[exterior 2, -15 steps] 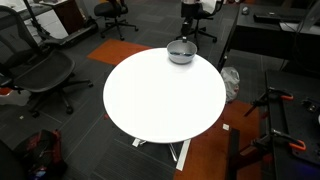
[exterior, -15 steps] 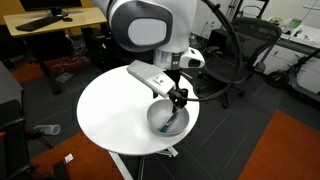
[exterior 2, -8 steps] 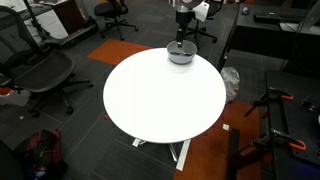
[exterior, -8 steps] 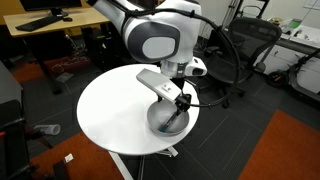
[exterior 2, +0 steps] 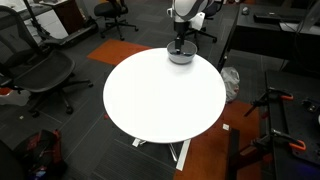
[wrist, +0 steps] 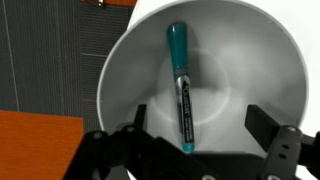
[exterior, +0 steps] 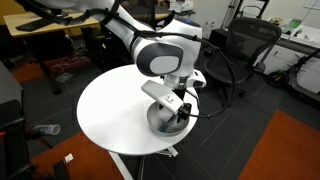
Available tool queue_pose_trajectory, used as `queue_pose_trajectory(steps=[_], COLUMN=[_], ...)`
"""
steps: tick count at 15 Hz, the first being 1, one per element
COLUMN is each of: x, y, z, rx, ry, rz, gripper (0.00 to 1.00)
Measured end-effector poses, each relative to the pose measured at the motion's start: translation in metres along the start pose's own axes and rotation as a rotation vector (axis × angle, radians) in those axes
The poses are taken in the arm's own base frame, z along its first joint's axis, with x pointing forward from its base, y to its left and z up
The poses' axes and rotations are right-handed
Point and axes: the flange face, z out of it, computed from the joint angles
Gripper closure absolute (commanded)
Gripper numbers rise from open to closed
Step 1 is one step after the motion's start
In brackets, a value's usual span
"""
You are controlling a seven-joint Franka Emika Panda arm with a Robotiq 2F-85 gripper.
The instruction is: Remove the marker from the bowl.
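The marker [wrist: 181, 85] lies inside the bowl [wrist: 270, 55] in the wrist view, a slim dark pen with teal ends, running top to bottom. My gripper [wrist: 196, 140] is open, its two dark fingers on either side of the marker's lower end, not touching it. In both exterior views the gripper [exterior: 181, 112] [exterior 2: 180, 42] reaches down into the grey bowl [exterior: 160, 124] [exterior 2: 181, 56] near the edge of the round white table [exterior: 110, 105]. The marker shows beneath the gripper in the first exterior view.
The white table [exterior 2: 160, 95] stands on a dark carpet with orange patches [wrist: 35, 145]. Office chairs [exterior 2: 45, 70], desks [exterior: 50, 25] and cables surround it. The bowl sits close to the table's rim.
The arm has come down towards the bowl over the last second, and the gripper now sits inside it around the marker.
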Motion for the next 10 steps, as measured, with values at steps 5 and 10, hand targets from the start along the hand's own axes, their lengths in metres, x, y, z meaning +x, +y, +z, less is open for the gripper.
queue_pose_trajectory(steps=[5,10], x=[0.008,0.014], y=[0.003,0.005], z=[0.015,0.023], rx=[-0.002,-0.004], ry=[-0.004,-0.004], rz=[-0.002,-0.005], gripper=[0.0,0.16])
